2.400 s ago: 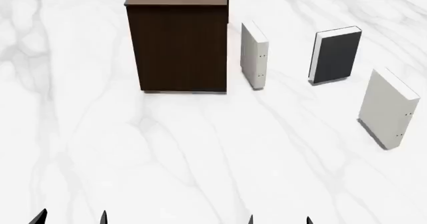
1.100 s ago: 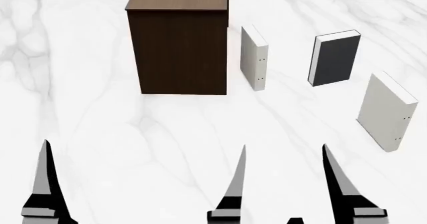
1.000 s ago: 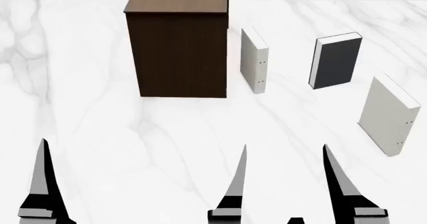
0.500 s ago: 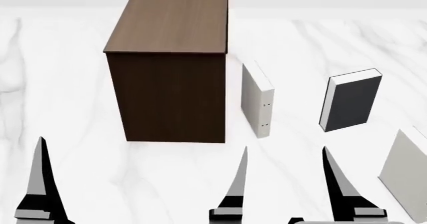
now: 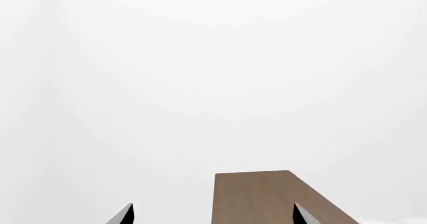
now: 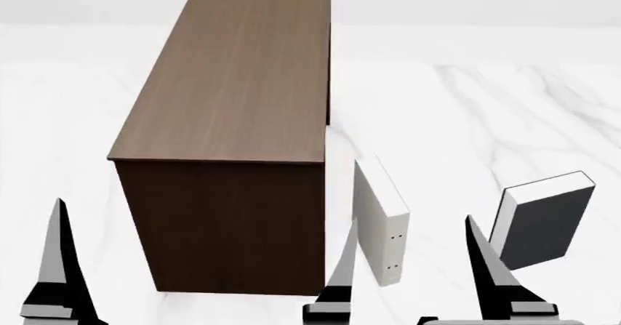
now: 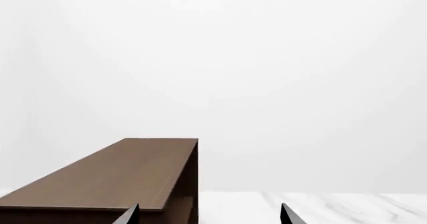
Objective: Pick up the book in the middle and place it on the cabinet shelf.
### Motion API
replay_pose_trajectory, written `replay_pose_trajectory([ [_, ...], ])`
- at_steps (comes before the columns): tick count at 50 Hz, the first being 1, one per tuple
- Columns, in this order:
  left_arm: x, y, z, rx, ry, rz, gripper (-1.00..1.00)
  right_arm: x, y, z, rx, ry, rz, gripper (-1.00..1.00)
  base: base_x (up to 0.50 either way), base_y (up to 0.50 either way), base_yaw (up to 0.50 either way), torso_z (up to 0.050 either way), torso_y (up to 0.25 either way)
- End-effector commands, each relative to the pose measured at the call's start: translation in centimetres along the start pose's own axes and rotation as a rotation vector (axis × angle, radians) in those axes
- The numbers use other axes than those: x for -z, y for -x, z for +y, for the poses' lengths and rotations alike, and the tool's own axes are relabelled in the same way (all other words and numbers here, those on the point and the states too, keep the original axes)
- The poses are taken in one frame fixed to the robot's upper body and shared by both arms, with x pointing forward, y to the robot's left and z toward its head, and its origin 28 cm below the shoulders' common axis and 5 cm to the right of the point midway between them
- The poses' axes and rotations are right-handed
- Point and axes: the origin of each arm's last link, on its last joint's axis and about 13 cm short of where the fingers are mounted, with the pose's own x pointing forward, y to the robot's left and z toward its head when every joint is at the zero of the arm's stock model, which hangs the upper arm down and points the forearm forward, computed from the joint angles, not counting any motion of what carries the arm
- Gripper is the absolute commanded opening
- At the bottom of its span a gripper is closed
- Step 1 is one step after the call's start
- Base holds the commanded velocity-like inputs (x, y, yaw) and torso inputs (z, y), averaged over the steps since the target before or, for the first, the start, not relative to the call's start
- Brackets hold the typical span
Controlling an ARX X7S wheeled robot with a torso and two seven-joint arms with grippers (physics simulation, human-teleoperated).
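Observation:
The dark charcoal book (image 6: 542, 222) stands upright on the white marble floor, right of a pale off-white book (image 6: 382, 222). The tall dark brown cabinet (image 6: 231, 85) stands left of both, and its flat lighter top shows in the left wrist view (image 5: 267, 199) and the right wrist view (image 7: 113, 176). My right gripper (image 6: 415, 267) is open and empty, low in the head view, in front of and apart from the two books. It also shows open in the right wrist view (image 7: 210, 214). My left gripper (image 5: 213, 214) is open and empty; only one of its fingers (image 6: 60, 267) shows in the head view.
The marble floor (image 6: 466, 107) stretches behind and right of the cabinet. A plain pale wall fills the background in both wrist views. The second pale book is out of view.
The head view has risen and closed in: the cabinet looms larger with more of its top showing, the books slid down the frame, and the right pale book left view. Both grippers stay open.

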Motion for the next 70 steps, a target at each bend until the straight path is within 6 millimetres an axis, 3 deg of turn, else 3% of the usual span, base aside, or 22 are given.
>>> replay_pose_trajectory([
  [1, 0.07, 0.01, 0.04, 0.000, -0.001, 0.002, 1.00, -0.01, 0.04, 0.11, -0.001, 0.002, 0.007, 1.00, 0.50, 0.00, 0.00, 0.000, 0.000],
  [23, 0.14, 0.02, 0.00, 0.002, -0.002, 0.011, 1.00, 0.62, -0.30, -0.07, 0.062, 0.056, 0.045, 1.00, 0.49, 0.00, 0.00, 0.000, 0.001],
  [34, 0.16, 0.03, 0.01, 0.003, -0.001, 0.014, 1.00, 0.10, 0.19, -0.17, 0.026, -0.033, -0.043, 1.00, 0.00, 0.00, 0.00, 0.000, 0.001],
  [70, 0.00, 0.00, 0.09, -0.016, -0.002, 0.001, 1.00, 0.43, 0.05, -0.35, 0.073, -0.033, -0.018, 1.00, 0.00, 0.00, -0.49, 0.000, 0.000],
])
